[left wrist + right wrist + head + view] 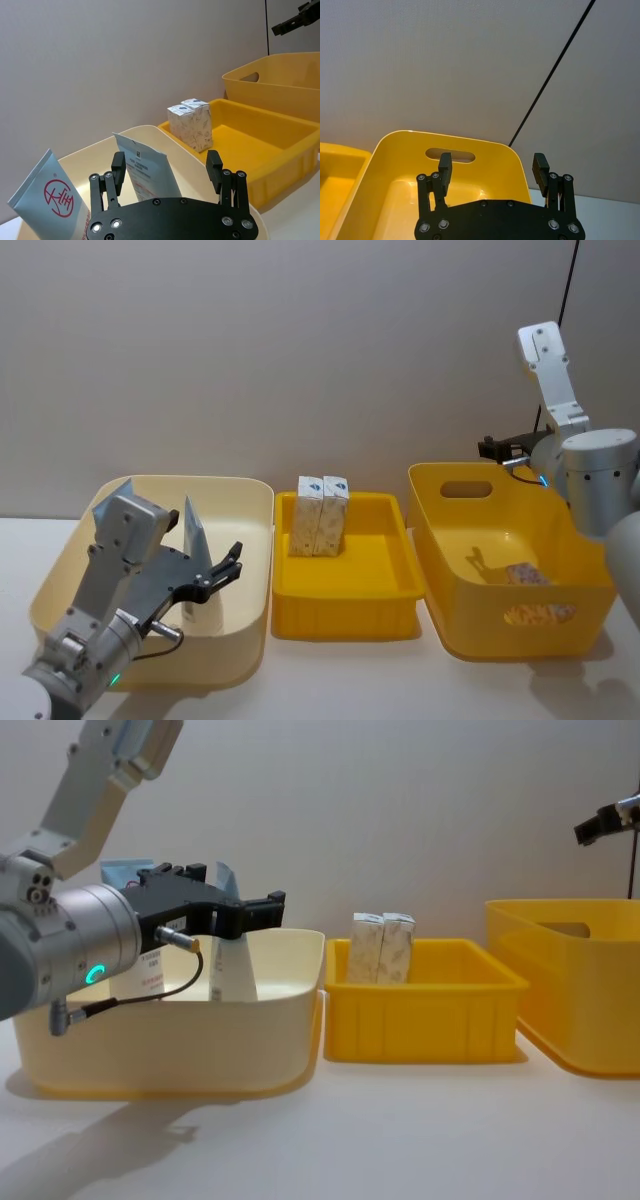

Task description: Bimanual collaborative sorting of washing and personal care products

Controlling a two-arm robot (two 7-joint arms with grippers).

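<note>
The left arm [70, 955] is a silver-grey cylinder with a flat white link above it, and a small green-blue light [95, 974] glows on it. A thin black cable [175, 986] with a metal plug runs below the wrist. The left hand [166, 162] is matte black, with silver screws [116, 223] and two short fingers [118, 167]. The right hand [492, 165] seems of the same design.
</note>
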